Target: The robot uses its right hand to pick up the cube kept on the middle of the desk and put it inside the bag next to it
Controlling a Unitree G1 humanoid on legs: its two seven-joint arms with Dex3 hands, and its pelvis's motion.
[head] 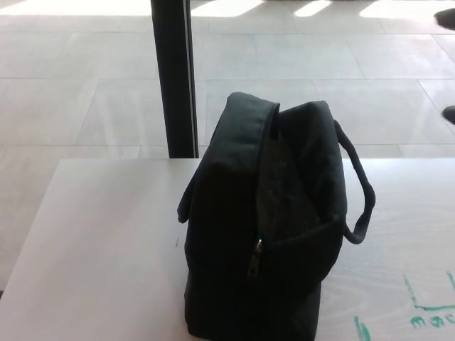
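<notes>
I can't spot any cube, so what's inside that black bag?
The bag stands unzipped on the desk, but only dark lining shows in its opening. Any cube inside is hidden by its sides.

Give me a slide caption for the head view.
Black bag stands unzipped on the white desk, with no cube in sight.

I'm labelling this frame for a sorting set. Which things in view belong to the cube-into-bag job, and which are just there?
Part of the job:
- black fabric bag, upright with its top open
- white desk it stands on
- The cube is not visible.

Just there:
- black vertical post behind the desk
- green marker scribbles on the desk's right corner
- pale tiled floor
</notes>
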